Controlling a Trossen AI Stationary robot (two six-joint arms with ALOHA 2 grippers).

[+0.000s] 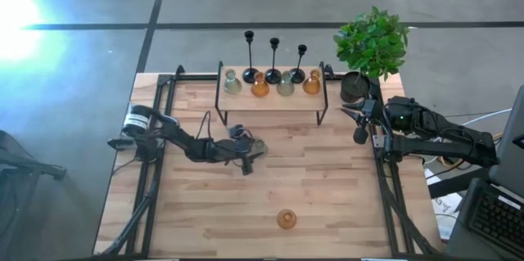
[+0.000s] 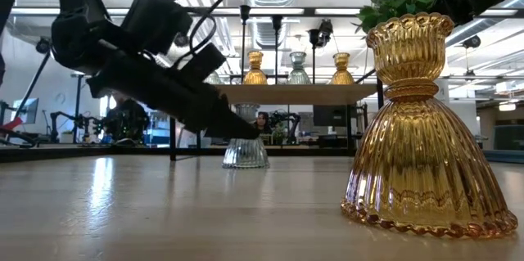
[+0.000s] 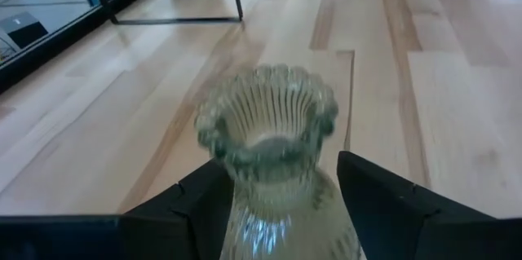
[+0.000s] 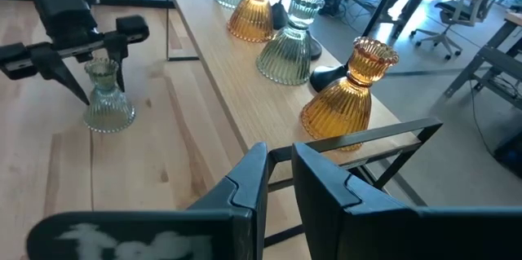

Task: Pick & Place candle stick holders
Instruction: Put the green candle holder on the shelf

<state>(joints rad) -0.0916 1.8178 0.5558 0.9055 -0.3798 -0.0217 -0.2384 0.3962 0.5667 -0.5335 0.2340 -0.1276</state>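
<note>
Left tool straddles the neck of a pale green glass holder standing upright near the middle of the tabletop, its fingers either side of the glass; whether they press it cannot be told.

The right tool hangs at the tabletop's right edge near the far corner, its fingers slightly apart and holding nothing. An amber glass holder stands alone near the front edge. On the raised shelf along the back edge sit four more glass holders, two green, two amber, with three black candlesticks behind them.
</note>
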